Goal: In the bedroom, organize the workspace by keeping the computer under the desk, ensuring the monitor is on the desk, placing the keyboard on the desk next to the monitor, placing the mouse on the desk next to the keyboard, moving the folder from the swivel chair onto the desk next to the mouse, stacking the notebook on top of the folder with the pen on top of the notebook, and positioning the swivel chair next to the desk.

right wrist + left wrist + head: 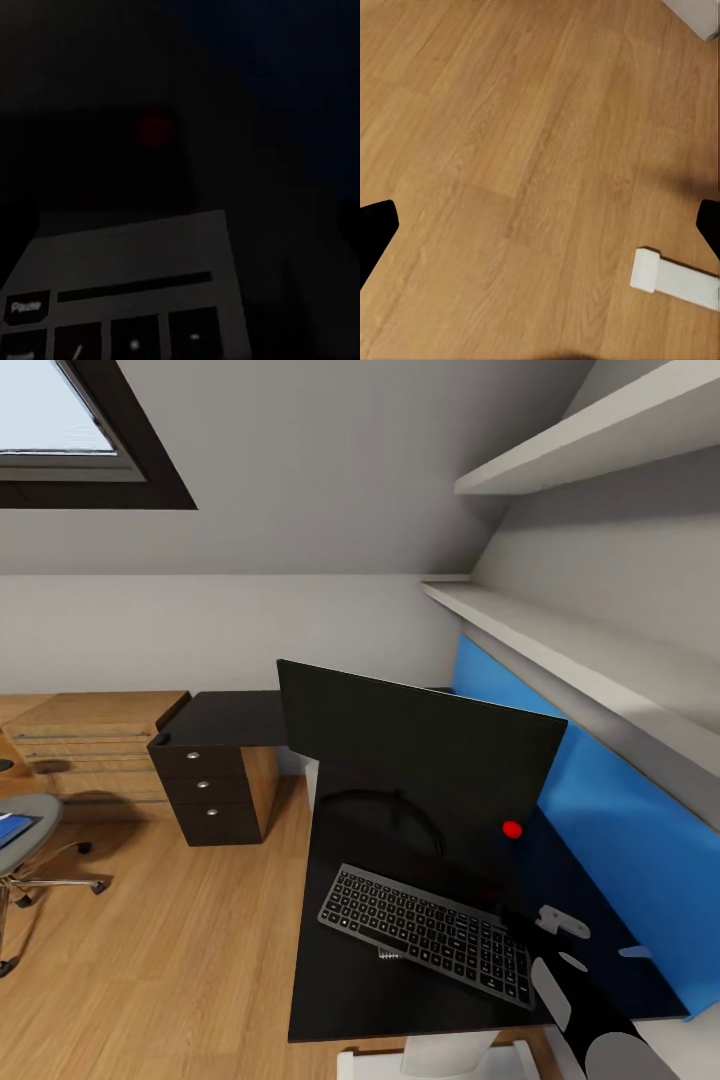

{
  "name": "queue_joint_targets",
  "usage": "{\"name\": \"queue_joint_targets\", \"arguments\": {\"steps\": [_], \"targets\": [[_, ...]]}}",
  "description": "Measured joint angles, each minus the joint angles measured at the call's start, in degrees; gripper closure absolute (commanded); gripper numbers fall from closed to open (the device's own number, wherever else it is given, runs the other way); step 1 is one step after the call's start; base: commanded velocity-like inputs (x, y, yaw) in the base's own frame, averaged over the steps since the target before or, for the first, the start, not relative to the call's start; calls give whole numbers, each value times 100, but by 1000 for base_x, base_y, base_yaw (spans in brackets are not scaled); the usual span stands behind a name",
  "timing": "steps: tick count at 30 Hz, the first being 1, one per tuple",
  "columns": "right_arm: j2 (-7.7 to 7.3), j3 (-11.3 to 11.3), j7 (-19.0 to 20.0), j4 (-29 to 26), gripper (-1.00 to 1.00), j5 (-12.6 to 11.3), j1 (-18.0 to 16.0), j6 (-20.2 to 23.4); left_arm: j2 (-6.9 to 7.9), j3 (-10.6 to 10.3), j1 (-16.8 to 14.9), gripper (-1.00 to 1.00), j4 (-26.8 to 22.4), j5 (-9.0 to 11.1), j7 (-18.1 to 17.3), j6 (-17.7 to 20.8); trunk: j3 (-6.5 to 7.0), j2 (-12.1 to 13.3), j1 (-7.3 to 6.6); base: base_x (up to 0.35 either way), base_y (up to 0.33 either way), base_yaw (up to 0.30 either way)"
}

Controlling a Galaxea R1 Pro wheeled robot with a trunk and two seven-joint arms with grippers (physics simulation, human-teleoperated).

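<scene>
A black monitor (420,750) stands on the black desk (330,1000), and a dark keyboard (425,932) lies just in front of it. A red dot (512,828) glows by the monitor's lower right corner. My right gripper (545,922) hovers low over the keyboard's right end; its wrist view is very dark but shows the keyboard's corner (127,300) and the red dot (154,131) unblocked, jaws apart. At far left the swivel chair (30,840) carries a blue folder (10,828). My left gripper (540,217) hangs open over the wooden floor (510,135).
A black drawer unit (205,785) and a wooden dresser (90,745) stand against the back wall. A blue panel (610,830) and white shelves (590,650) line the desk's right side. A white foot of the desk (671,279) shows on the floor.
</scene>
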Motion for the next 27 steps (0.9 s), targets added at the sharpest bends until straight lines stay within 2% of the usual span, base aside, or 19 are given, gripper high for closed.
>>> {"name": "queue_joint_targets", "arguments": {"steps": [6, 9, 11, 13, 19, 27], "targets": [[0, 25, 9, -2, -100, -34, 2, -19, -3, -4, 0, -100, -16, 63, -32, 15, 0, 0, 0, 0, 0, 0], [6, 37, 10, -2, -100, -35, 2, -28, -38, -1, 0, -100, -16, 65, -16, 24, -53, -119, 65, 0, 0, 0], [8, 40, 10, -2, -100, -32, 2, -31, -70, 7, 0, -100, -13, 66, 81, 27, -90, -199, 109, 0, 0, 0], [9, 43, 10, -2, -100, -30, 2, -34, -112, 8, 0, -100, -7, 69, 456, 28, -125, -280, 153, 0, 0, 0], [8, 44, 11, -8, -100, -21, 1, -35, -183, -27, 0, -100, 14, 78, 1026, 41, -234, -521, 285, 0, 0, 0], [5, 44, 11, -11, -100, -15, 2, -35, -263, -39, -1, -100, 43, 87, 1106, 51, -378, -842, 461, 0, 0, 0]]}}
